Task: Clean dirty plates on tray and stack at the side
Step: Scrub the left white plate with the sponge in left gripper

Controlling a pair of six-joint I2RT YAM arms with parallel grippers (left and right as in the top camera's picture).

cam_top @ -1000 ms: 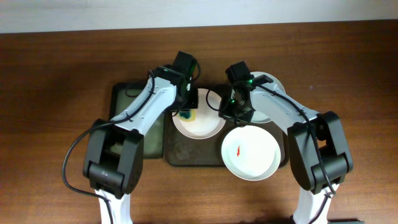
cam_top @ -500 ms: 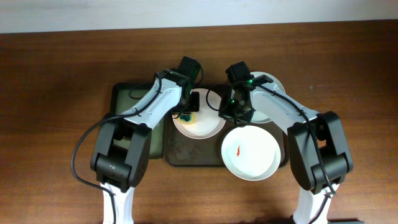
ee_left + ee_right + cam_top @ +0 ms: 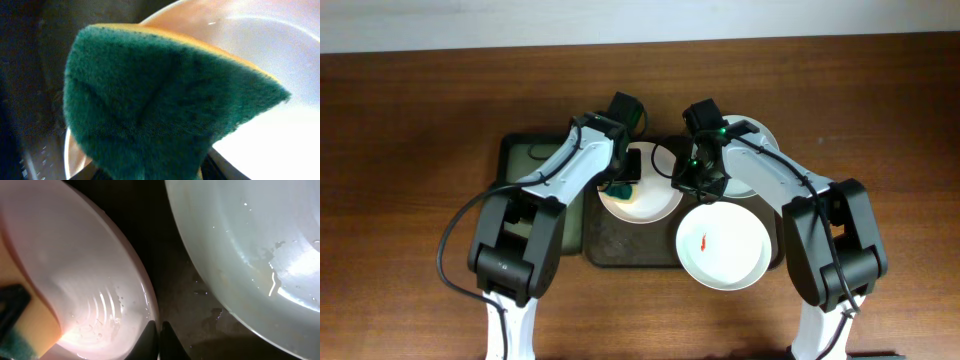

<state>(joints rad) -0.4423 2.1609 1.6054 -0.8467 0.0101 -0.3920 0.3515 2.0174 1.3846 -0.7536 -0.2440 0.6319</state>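
The dark brown tray (image 3: 620, 250) holds a white plate (image 3: 650, 200) at its left-middle. My left gripper (image 3: 623, 180) is part open, closing on a green and yellow sponge (image 3: 621, 189), which is pressed on that plate's left part. In the left wrist view the sponge (image 3: 160, 100) fills the frame over the plate (image 3: 285, 65). My right gripper (image 3: 683, 182) is shut on that plate's right rim (image 3: 145, 305), its fingers (image 3: 160, 332) pinched together. A second plate (image 3: 723, 245) with a red smear lies at the front right. A third plate (image 3: 757, 170) lies at the back right, partly under my right arm.
A smaller dark tray with a greenish floor (image 3: 532, 165) lies just left of the big tray, partly under my left arm. Bare wooden table (image 3: 410, 180) lies on both sides. The back edge of the table meets a white wall.
My left arm has shifted slightly with the sponge still on the plate. My right gripper holds the rim where it was.
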